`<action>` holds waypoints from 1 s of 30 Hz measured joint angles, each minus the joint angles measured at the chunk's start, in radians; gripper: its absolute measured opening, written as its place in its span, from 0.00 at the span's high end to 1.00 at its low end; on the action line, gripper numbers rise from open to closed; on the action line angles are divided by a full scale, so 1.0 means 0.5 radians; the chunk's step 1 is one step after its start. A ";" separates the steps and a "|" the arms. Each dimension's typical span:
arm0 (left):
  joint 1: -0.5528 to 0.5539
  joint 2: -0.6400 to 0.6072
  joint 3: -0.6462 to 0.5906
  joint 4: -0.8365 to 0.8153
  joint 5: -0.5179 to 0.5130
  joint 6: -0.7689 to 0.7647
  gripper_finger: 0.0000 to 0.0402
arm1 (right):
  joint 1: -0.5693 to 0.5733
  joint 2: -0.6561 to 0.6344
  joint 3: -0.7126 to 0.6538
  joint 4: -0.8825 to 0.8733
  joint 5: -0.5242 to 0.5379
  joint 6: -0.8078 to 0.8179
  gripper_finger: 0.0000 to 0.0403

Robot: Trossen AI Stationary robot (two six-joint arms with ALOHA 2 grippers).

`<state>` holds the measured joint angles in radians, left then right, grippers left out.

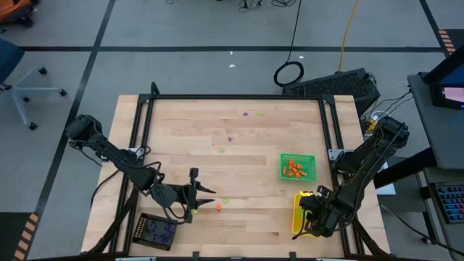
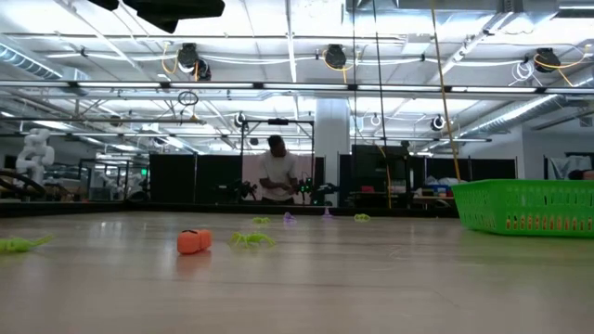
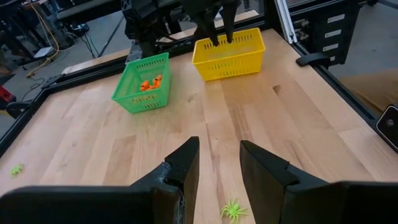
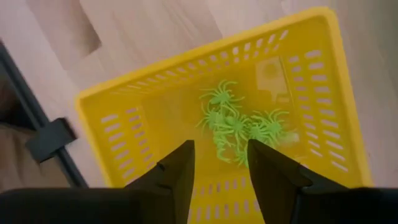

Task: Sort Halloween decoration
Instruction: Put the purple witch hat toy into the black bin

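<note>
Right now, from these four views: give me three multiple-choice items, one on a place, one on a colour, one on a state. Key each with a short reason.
1. Where is the right gripper?
A. Over the yellow tray
B. Over the green tray
C. Over the black tray

2. What colour are the trinkets in the green tray?
A. Purple
B. Orange
C. Lime green

3. How does the left gripper stand?
A. Shut on an orange trinket
B. Shut on a purple trinket
C. Open, holding nothing

Answers:
1. A: the right wrist view looks past its fingers straight into the yellow tray with lime green spiders in it.
2. B: the orange trinkets show in the green tray in the high and left wrist views.
3. C: the left wrist view shows bare table between its parted fingers, with a green spider lying on the wood just ahead.
</note>
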<state>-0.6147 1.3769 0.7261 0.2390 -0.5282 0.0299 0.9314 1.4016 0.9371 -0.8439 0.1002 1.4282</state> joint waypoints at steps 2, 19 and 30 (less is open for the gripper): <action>0.000 0.000 0.000 0.000 0.000 0.000 0.71 | 0.000 -0.021 0.000 0.001 0.003 0.001 0.66; 0.000 0.000 -0.001 0.000 0.000 0.002 0.71 | -0.002 -0.042 0.230 0.013 0.712 -0.477 0.66; 0.001 0.000 0.000 0.000 -0.055 0.005 0.71 | -0.014 -0.040 0.258 0.235 1.666 -1.023 0.66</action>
<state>-0.6144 1.3770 0.7261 0.2390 -0.5557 0.0326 0.9241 1.3815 1.0660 -0.7265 0.9331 0.9167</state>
